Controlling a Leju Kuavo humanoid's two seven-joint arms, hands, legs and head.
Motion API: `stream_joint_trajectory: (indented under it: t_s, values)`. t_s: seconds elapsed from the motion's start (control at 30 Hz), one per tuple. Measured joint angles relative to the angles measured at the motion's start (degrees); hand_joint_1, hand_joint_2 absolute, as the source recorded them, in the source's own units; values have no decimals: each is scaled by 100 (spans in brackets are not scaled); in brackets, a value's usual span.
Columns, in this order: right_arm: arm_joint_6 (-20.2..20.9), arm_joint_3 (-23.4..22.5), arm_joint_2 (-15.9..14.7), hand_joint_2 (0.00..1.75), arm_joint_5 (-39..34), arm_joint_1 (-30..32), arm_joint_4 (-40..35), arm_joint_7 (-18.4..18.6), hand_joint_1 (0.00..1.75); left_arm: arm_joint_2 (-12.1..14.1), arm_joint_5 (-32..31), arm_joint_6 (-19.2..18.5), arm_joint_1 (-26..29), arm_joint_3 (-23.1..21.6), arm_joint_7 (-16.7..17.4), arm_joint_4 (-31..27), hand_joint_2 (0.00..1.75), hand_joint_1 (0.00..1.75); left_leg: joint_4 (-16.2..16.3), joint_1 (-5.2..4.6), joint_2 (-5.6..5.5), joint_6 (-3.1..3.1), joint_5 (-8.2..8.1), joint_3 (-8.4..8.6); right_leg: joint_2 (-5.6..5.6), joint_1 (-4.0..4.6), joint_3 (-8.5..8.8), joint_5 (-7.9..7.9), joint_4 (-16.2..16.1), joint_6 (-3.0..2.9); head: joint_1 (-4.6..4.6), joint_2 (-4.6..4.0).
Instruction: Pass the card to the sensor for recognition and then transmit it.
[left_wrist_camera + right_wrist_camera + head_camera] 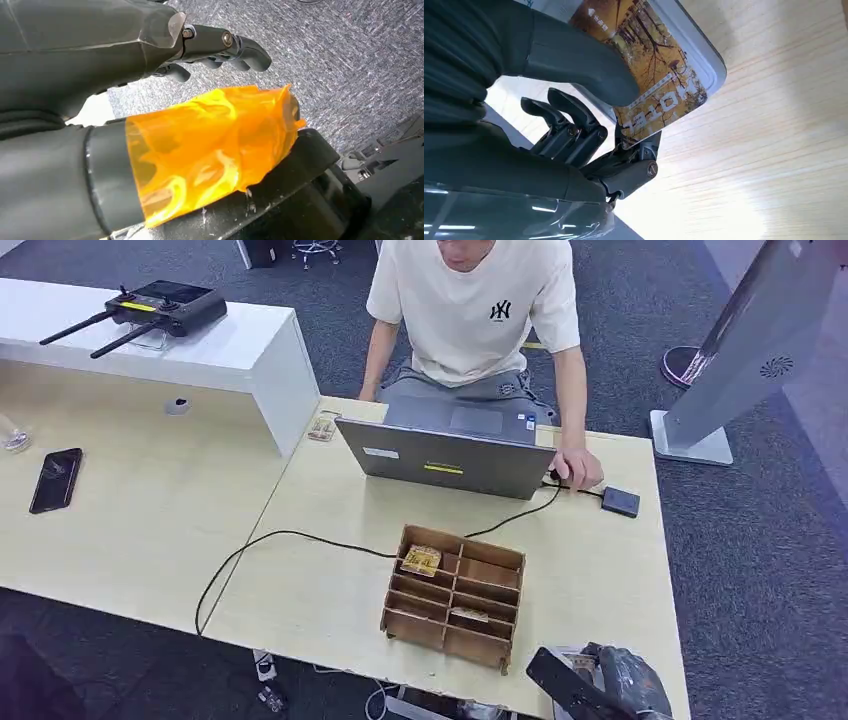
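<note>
The right hand [574,125] pinches the card [654,75] between thumb and a finger, over a grey sensor plate [704,60] at the head view's lower right; the left hand [220,47] holds nothing, fingers slightly curled above carpet; mid-frame stand a wooden compartment box [455,592] and laptop [445,455], a person's hand [578,468] beside it.

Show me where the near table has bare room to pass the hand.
Free: tabletop between wooden organizer and table's right edge, below the small black box; also left of the organizer past the cable. Crowded: around the laptop and the person's hand.
</note>
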Motion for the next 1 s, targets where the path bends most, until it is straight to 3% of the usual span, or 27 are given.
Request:
stream_joint_trajectory:
  t_s: [1.0]
  values:
    - [-162,22,0,175,-90,-2,27,9,175,2,2,-13,-1,0,15,0,0,0,0,0,0,0,0,9,0,0,8,0,0,0,0,0]
